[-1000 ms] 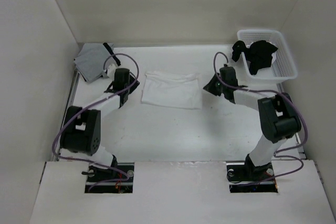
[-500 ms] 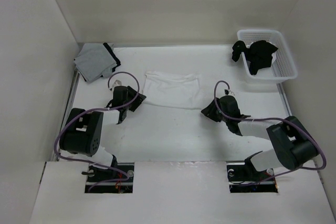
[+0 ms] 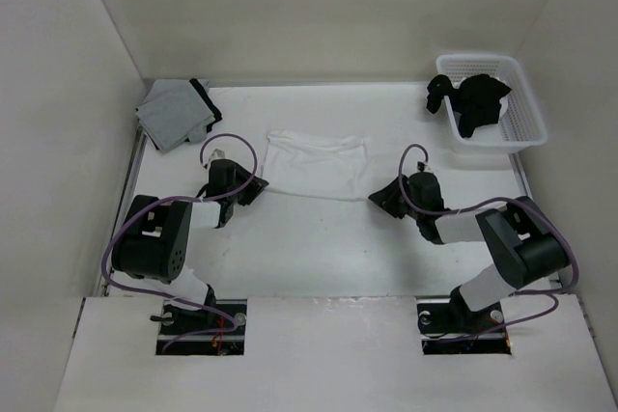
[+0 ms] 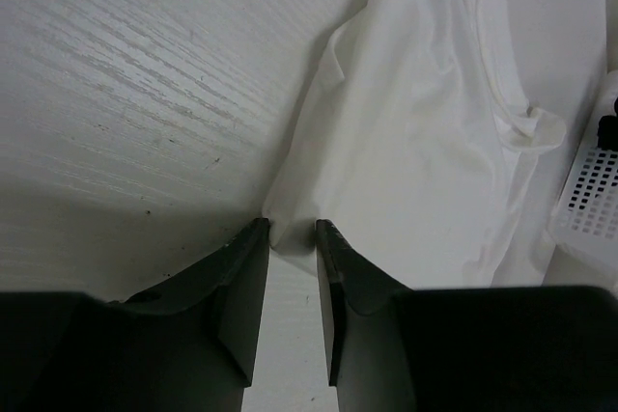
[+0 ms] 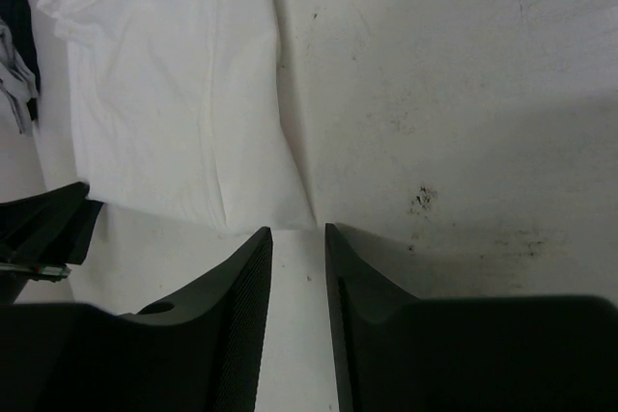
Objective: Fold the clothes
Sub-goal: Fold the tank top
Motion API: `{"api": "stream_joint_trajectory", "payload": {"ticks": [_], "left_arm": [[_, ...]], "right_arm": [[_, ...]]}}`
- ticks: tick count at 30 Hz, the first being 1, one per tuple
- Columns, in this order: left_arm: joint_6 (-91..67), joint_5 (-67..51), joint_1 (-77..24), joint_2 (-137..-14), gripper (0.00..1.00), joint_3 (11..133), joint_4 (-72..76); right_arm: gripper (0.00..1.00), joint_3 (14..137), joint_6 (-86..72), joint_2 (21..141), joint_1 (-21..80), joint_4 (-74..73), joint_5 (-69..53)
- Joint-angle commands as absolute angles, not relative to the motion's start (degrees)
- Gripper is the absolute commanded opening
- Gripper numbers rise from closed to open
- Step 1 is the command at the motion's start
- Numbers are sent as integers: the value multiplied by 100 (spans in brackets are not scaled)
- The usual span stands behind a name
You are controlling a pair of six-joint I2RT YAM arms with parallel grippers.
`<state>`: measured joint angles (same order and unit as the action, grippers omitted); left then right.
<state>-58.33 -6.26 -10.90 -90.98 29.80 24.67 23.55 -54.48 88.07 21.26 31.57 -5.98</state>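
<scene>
The clothes [image 3: 317, 165], a single thin white garment, lie flat and wrinkled in a rough rectangle on the tabletop [image 3: 319, 238], a little toward the far side of its middle and between the two arms. The left gripper [image 3: 255, 186] is low at the garment's near left corner. In the left wrist view its dark fingers [image 4: 243, 272] stand a narrow gap apart, with the tip of that corner lying right at the gap between their ends. Whether the fingers are pinching the fabric or only bracketing it I cannot tell. The right gripper [image 3: 380, 198] is low at the near right corner. In the right wrist view its fingers [image 5: 247, 272] are released, with a slim strip of bare tabletop between them, and the corner of the cloth lies just beyond their tips, apparently not touching them. From the left wrist camera, a bunched strap or hem shows at the garment's far right edge. A folded grey garment [image 3: 172, 115] with black trim lies in the far left corner, well apart from the white one. A white plastic basket [image 3: 528, 96] stands in the far right corner and holds black clothes [image 3: 473, 103], part of which hangs over its left rim.
</scene>
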Motion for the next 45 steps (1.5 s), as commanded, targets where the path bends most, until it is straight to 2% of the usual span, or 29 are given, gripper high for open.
{"api": "stream_joint_trajectory", "payload": {"ticks": [1,5,8,15,24,30,35,39,45], "left_arm": [[-5809,-642,-1068,-9176,23,2857,2452],[-5836,-571,-1059,-9132,22,2856,2435],[-5775,-379,-1050,-8887,25,2848,2225],[-5414,27,-1147,-8551,28,2935,1775],[-5467,-44,-1296,-8859,28,3041,1837],[-5484,-35,-1323,-8982,28,3138,1898],[-5484,-9,-1323,-9237,14,3234,2039],[-5511,-18,-1296,-9185,2,3173,2320],[-5458,184,-1410,-7808,0,2892,2242]], "right_arm": [[32,2461,-5634,9070,2008,3559,-817],[29,2505,-5748,9254,1938,3683,-1010],[28,2540,-5801,9316,1894,3692,-1116],[34,2443,-5818,9185,1911,3595,-1099],[16,2549,-5818,9299,1911,3595,-1072],[12,2610,-5774,9360,1911,3595,-1063],[3,2628,-5766,9396,1911,3656,-1072],[0,2523,-5704,9177,1929,3770,-1028],[0,2145,-5362,7738,2122,3114,-765]]}}
